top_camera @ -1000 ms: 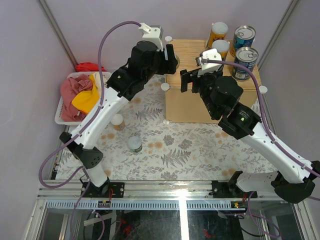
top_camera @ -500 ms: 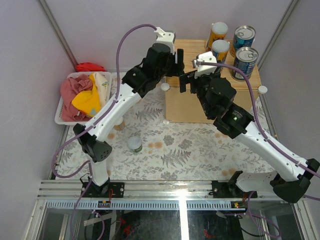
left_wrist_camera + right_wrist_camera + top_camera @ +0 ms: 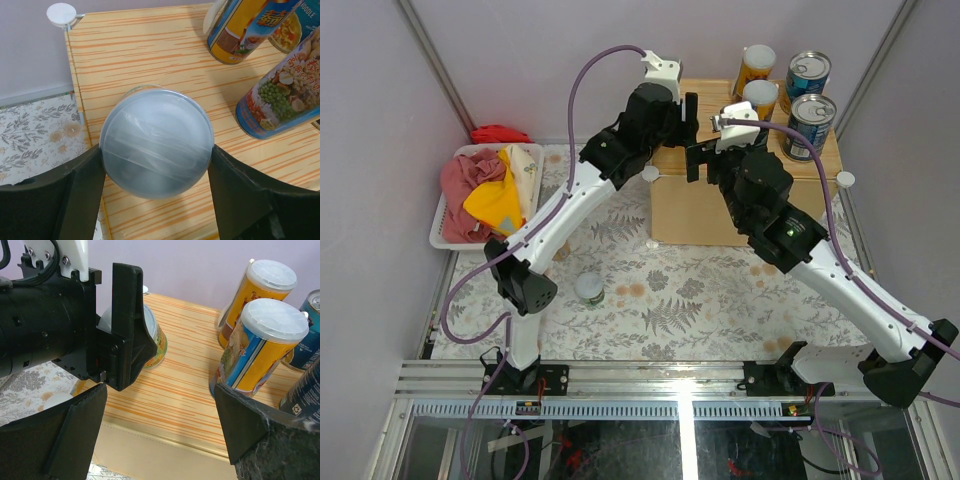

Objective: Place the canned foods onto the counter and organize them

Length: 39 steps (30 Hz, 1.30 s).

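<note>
Your left gripper (image 3: 156, 150) clamps the short pale-lidded can (image 3: 156, 135) on the counter (image 3: 720, 205); right gripper (image 3: 160, 410) spread wide, empty.
Floral table (image 3: 690, 290) has the counter at its far side. Your held can is over the left part of the wood-grain top, near the corner knob (image 3: 61, 13), with a finger pressed on each side. Its base looks down on the wood, can't tell for sure. Right gripper hovers at the counter's near edge, just beside the left one. Two orange-yellow jars (image 3: 260, 340) stand upright at back middle, two blue tins (image 3: 810, 120) at right. Two more pale-topped cans stand on the table, well apart from the counter.
</note>
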{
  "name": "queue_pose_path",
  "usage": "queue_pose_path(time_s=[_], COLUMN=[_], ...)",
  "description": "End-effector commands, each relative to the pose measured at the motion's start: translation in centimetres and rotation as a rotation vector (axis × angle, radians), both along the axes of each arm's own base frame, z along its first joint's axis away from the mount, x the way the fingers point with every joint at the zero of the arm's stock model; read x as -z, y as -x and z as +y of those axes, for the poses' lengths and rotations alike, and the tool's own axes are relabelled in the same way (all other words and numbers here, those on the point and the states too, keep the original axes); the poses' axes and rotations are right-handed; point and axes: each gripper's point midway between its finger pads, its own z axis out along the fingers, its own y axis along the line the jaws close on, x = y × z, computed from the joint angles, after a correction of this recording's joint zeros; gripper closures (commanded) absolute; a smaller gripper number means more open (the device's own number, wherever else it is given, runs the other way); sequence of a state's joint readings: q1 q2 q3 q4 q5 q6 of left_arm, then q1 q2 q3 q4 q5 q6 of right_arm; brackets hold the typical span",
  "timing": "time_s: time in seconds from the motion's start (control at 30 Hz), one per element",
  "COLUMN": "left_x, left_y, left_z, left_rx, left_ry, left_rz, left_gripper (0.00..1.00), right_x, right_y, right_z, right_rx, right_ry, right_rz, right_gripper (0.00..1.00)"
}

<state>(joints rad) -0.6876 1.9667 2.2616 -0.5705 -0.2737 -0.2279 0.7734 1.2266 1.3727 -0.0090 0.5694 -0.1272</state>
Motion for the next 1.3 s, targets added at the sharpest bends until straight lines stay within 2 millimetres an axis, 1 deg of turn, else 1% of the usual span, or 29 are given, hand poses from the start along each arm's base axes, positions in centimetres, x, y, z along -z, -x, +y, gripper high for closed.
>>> queue_pose_path(time_s=[0.0,0.07,0.3,0.37,0.53,0.77,0.93,1.07,1.13,1.27], left_x=[-7.4,-7.3,-7.3,-7.2,-7.2,-8.0,-9.0,-9.4,-9.0,-7.3], left_y=[-0.8,-1.0,-1.8,-2.0,-2.4,-2.6,-2.0,-0.7,0.2,2.0], left_z=[-0.2,-0.3,-0.8,-1.0,-1.1,-0.9,0.4,2.6,3.8,6.4], left_rx=[-0.026,-0.029,-0.038,-0.038,-0.049,-0.067,-0.118,-0.182,-0.209,-0.270], left_ry=[0.131,0.131,0.143,0.147,0.159,0.183,0.226,0.271,0.271,0.257], left_rz=[-0.205,-0.208,-0.218,-0.219,-0.225,-0.245,-0.248,-0.243,-0.229,-0.196], left_gripper=[0.54,0.46,0.28,0.26,0.16,0.13,0.13,0.16,0.17,0.18], right_x=[-1.4,-1.2,-0.9,-1.0,-0.8,-0.6,0.0,0.7,1.4,2.4], right_y=[-0.3,-0.6,-1.4,-1.5,-1.8,-2.4,-3.0,-4.0,-4.8,-6.5], right_z=[0.0,0.0,-0.1,-0.2,-0.4,-0.9,-0.2,0.4,0.8,1.1], right_rx=[-0.011,-0.010,-0.010,-0.011,-0.011,0.003,-0.020,-0.026,-0.026,-0.014], right_ry=[-0.055,-0.057,-0.052,-0.053,-0.051,-0.051,-0.053,-0.069,-0.072,-0.084], right_rz=[-0.041,-0.038,-0.031,-0.032,-0.029,-0.023,-0.011,0.008,0.024,0.042], right_gripper=[0.05,0.05,0.05,0.05,0.05,0.05,0.05,0.05,0.04,0.04])
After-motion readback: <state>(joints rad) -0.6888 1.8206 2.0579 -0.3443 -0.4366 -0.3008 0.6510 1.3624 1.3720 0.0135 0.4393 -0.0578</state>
